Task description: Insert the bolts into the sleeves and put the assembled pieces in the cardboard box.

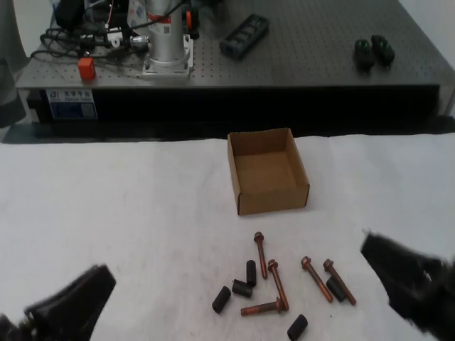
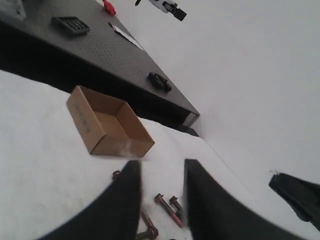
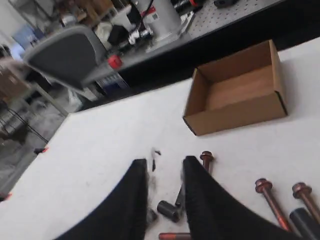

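The cardboard box (image 1: 266,170) stands open-topped on the white cloth (image 1: 106,199) at mid-bench; the dark perforated table (image 1: 320,42) runs behind it.

Five copper-coloured bolts (image 1: 277,283) and five short black sleeves (image 1: 221,300) lie scattered on the cloth, on the near side of the box and apart from it; one sleeve lies against the bolt nearest the right arm.

The left gripper (image 2: 162,167) sits low at the near left of the bench, well apart from the cluster; its two fingers stand apart with nothing between them. In the left wrist view, three bolts show through and just past the gap, with the box farther off and to one side.

The right gripper (image 3: 165,165) sits low at the near right of the bench, closer to the parts than the left gripper; its two fingers are also separated and grip nothing. In the right wrist view, one sleeve lies on the cloth within the gap between the fingers; one bolt head shows just beside a finger; two more bolts lie a little farther off; the box lies beyond them.
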